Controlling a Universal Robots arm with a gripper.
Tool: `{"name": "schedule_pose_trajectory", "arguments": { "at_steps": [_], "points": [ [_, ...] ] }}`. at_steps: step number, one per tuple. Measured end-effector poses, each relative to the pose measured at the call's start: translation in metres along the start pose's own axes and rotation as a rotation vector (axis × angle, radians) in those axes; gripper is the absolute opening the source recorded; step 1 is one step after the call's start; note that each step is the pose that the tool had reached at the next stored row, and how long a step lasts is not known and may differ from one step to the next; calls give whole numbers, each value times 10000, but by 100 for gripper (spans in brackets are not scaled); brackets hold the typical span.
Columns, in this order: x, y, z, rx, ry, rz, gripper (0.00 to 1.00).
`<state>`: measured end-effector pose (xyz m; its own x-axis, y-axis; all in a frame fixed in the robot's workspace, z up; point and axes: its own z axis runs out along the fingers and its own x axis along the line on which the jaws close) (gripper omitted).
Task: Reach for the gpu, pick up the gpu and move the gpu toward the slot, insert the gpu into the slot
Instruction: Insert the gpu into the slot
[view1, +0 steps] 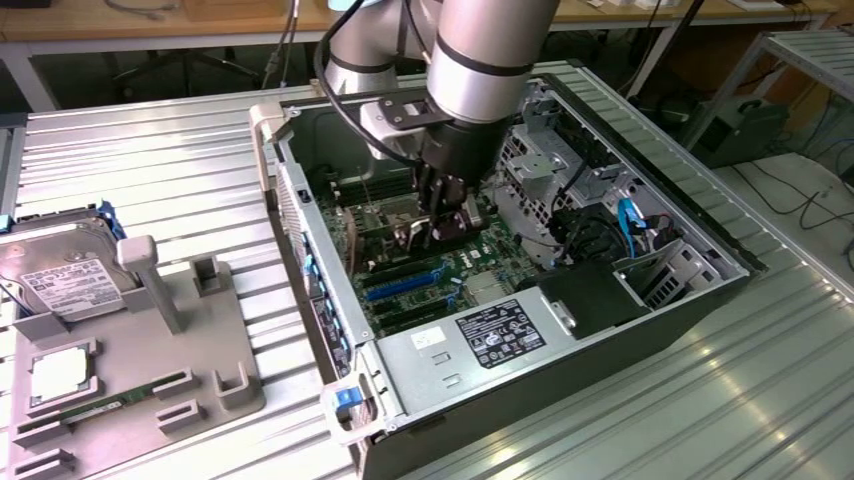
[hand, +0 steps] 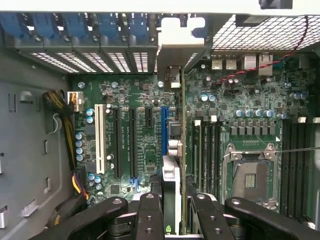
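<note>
My gripper (view1: 441, 226) is down inside the open computer case, over the green motherboard (view1: 461, 268). In the wrist view the gripper (hand: 177, 207) is shut on the gpu (hand: 183, 125), a thin card held on edge. The card's grey metal bracket (hand: 175, 47) sits at the case's rear wall. The bright-blue slot (hand: 164, 135) lies right beside the card's lower edge and parallel to it. I cannot tell whether the card touches the slot. In the exterior view the slot (view1: 404, 284) shows just toward the camera from the gripper.
Black expansion slots (hand: 132, 142) and a white one (hand: 98, 140) lie on one side of the card, memory slots (hand: 205, 150) and the CPU socket (hand: 250, 175) on the other. A power supply (view1: 494, 335) and cables (view1: 627, 225) crowd the case. Outside it a hard drive (view1: 60, 270) rests on a grey fixture (view1: 160, 350).
</note>
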<state>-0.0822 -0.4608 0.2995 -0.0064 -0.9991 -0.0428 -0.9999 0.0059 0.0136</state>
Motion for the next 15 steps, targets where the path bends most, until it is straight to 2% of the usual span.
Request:
{"name": "schedule_pose_trajectory", "arguments": {
  "at_steps": [4, 5, 6, 7, 15],
  "points": [
    [3, 13, 27, -1, 14, -3, 27],
    [3, 14, 34, -1, 85, 0, 27],
    [2, 14, 42, 0, 202, 1, 27],
    [0, 13, 52, 2, 266, 2, 27],
    [3, 18, 90, 3, 283, 71, 27]
  ]
}}
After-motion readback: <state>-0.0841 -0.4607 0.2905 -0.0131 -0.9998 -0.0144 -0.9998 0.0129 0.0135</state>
